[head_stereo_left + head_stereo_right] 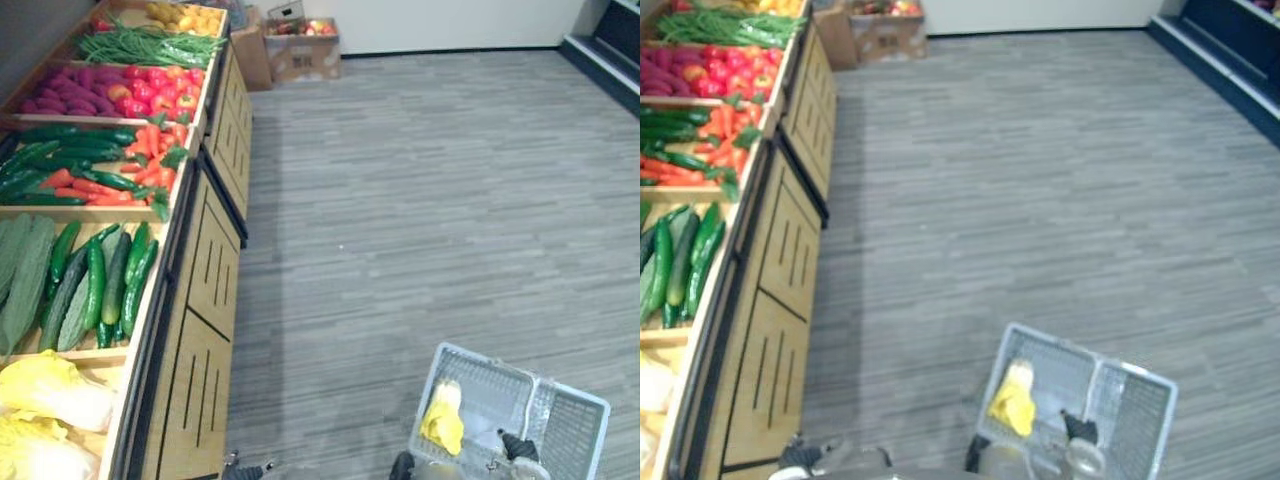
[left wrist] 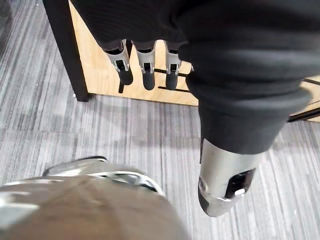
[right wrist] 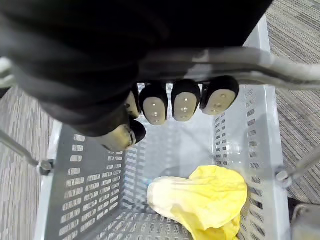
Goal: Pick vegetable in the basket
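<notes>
- right hand (image 3: 172, 105): fingers curled over the grey handle (image 3: 240, 62) of the basket (image 1: 575, 420), thumb tucked under, a firm hold on the bar
- basket is grey plastic with slotted walls, at near right over the grey plank floor (image 1: 420, 200); can't tell whether it touches the floor
- yellow cabbage (image 3: 205, 200) lies inside the basket on its bottom, against one side wall; in the left eye view it sits in the basket's left part
- left hand (image 2: 146, 70): fingers straight and relaxed, thumb apart, nothing held; it hangs near the lower wooden panel of the produce stand (image 1: 210, 290)
- produce stand runs along the left from near to far, with wooden bins on top and slatted panels in front
- nearest bin: pale cabbages (image 1: 50, 395)
- next bin going far: green cucumbers (image 1: 100, 280) lying lengthwise, side by side
- next: carrots (image 1: 100, 185) mixed with dark green long vegetables
- farther: round red produce (image 1: 150, 90) on the right of the bin, purple vegetables (image 1: 70, 85) on the left; can't tell what kind
- farther again: green beans (image 1: 150, 45) in a heap
- cardboard box (image 1: 300, 45) on the floor at the far end of the stand, with produce in it
</notes>
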`<state>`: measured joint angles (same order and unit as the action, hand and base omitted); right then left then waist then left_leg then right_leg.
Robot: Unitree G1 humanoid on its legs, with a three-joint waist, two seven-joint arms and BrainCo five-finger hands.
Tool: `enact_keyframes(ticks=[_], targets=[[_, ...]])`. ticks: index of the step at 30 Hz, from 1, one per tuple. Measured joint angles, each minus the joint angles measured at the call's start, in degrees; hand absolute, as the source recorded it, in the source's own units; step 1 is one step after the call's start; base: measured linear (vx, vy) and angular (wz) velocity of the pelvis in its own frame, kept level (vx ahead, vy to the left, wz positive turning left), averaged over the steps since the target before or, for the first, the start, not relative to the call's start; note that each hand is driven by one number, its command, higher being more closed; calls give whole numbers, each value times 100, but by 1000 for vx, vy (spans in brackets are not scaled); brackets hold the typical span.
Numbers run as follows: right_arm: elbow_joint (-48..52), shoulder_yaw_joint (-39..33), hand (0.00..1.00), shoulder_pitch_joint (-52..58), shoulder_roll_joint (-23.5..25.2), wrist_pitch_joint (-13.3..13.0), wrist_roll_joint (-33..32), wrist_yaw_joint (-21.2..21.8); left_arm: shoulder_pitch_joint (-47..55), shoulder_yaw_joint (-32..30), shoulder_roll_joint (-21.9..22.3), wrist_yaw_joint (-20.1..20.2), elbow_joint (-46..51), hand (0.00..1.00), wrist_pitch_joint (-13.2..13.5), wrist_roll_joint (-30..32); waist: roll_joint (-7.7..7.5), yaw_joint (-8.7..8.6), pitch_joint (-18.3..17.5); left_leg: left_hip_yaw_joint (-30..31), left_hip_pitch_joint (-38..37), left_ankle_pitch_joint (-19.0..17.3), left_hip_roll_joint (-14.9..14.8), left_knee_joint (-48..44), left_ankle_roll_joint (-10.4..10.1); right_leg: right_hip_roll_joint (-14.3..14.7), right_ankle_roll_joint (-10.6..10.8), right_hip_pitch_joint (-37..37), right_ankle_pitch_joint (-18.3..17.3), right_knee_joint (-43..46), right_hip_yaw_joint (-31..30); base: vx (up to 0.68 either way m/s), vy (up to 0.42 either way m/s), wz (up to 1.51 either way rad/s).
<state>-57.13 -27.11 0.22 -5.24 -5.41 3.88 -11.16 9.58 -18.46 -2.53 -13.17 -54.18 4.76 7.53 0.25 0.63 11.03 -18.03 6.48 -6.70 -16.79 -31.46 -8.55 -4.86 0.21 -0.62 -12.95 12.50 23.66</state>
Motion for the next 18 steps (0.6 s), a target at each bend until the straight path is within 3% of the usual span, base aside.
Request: enact_keyframes(ticks=[1,3,6,9,11,12,14,16,17,18], targets=[[-4,-4,100,2,-164,12,10,-25,21,4,1,-6,46,0,1,-1,-41,65,70,59,356,135,-40,-720,-41,1,8,214,45,-133,-66,247,-170,-12],[-8,-127,100,-30,-446,60,10,-91,32,9,31,-4,54,0,6,-17,27,122,85,283,677,-108,176,-827,-55,-71,23,422,58,-310,-126,286,-45,-17],[-20,-245,100,-317,-751,115,9,-105,91,12,22,-4,131,0,10,-27,45,128,85,292,1096,-126,638,399,-20,-145,85,538,101,-594,-283,267,39,-33],[0,-334,100,-454,-862,115,51,-98,101,28,24,3,151,0,10,-24,76,196,101,313,1147,644,947,2487,156,-127,195,840,108,-923,-408,312,114,-33],[74,-272,100,-476,-862,115,56,-99,102,39,31,9,156,0,10,-17,131,304,107,297,1267,795,880,2930,265,-103,407,1042,-21,-995,-555,455,233,-49],[80,-167,100,-479,-820,117,56,-103,92,48,12,15,154,0,5,-11,87,361,104,212,1263,1197,908,2729,640,-194,481,1191,-92,-1042,-702,446,236,-48],[82,59,100,-584,-730,114,59,-78,82,97,21,21,263,0,25,1,-93,403,115,92,1301,1148,1021,2449,679,-403,426,1092,28,-865,-915,426,207,-33],[80,252,100,-637,-703,115,81,-32,83,104,-19,42,252,0,13,20,-246,414,98,-13,1363,888,1089,2053,879,-618,470,910,201,-484,-1227,523,246,-21],[68,311,100,-630,-698,113,154,4,99,17,-36,48,209,0,-4,76,-358,407,91,-107,1263,549,1143,1719,1038,-792,818,750,428,152,-1402,471,195,-10],[57,317,100,-624,-693,113,209,11,118,11,-45,47,213,0,-5,104,-372,414,96,-122,1213,416,1130,1588,1050,-813,971,646,552,484,-1447,482,187,-9]])
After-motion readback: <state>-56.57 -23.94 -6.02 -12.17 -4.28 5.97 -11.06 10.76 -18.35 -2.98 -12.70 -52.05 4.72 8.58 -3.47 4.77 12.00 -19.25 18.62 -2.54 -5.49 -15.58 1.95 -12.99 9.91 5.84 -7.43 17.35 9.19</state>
